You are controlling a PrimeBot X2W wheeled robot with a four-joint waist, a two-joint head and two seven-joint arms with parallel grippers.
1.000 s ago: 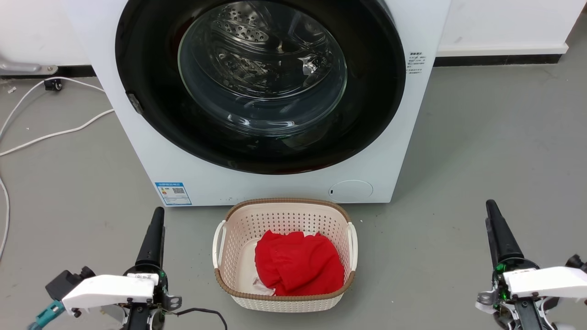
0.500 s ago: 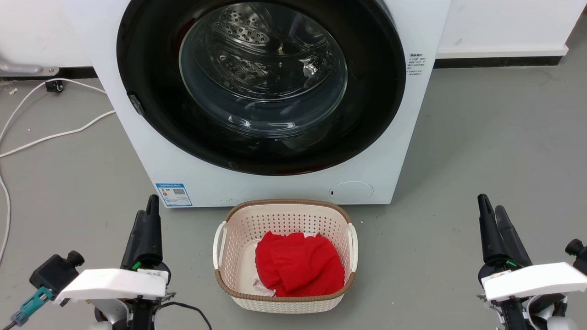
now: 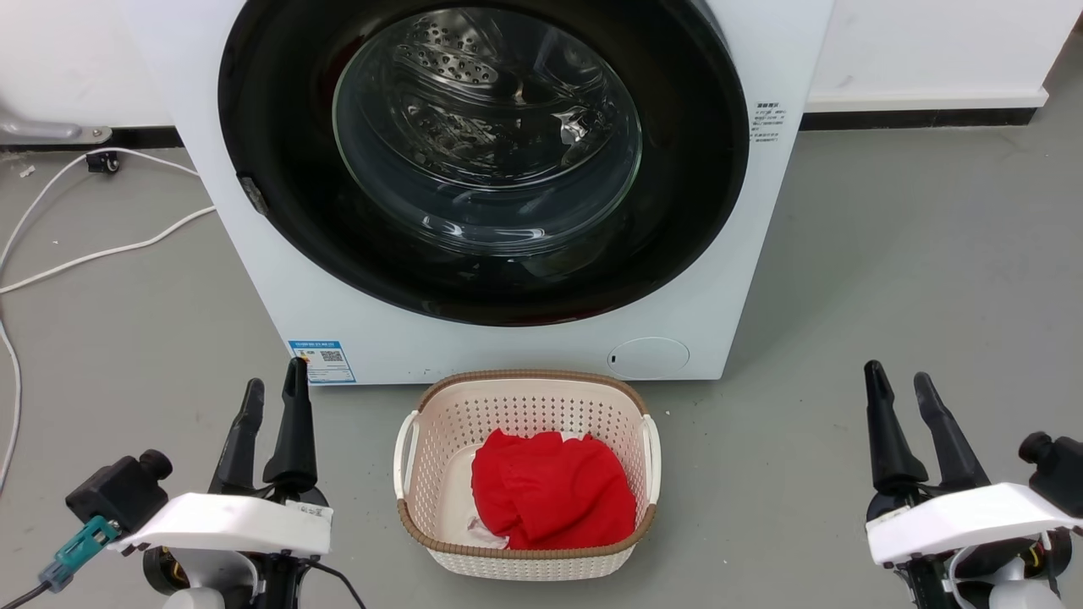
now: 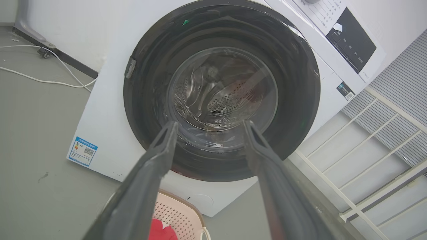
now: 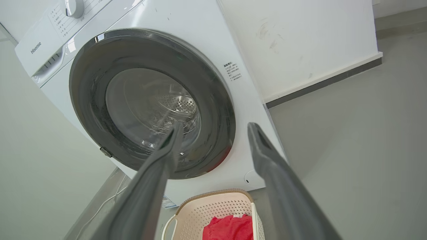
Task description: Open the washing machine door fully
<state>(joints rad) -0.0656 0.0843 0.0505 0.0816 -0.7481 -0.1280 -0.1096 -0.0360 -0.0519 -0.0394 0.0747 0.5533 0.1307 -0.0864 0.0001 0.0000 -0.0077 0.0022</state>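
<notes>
Washing machine door (image 3: 486, 144) — well beyond fingers (image 3: 296, 423)

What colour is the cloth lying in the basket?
The cloth is bright red, clearest in the head view.

Seen from my head camera: the washing machine door (image 3: 482, 161) sits shut, flush against the front of the white washing machine (image 3: 541, 351), which stands square on the grey floor (image 3: 888, 254). The door's wide glossy black rim rings a bulging clear glass bowl, the perforated steel drum (image 3: 448, 51) showing through. It spans nearly the machine's width.
</notes>
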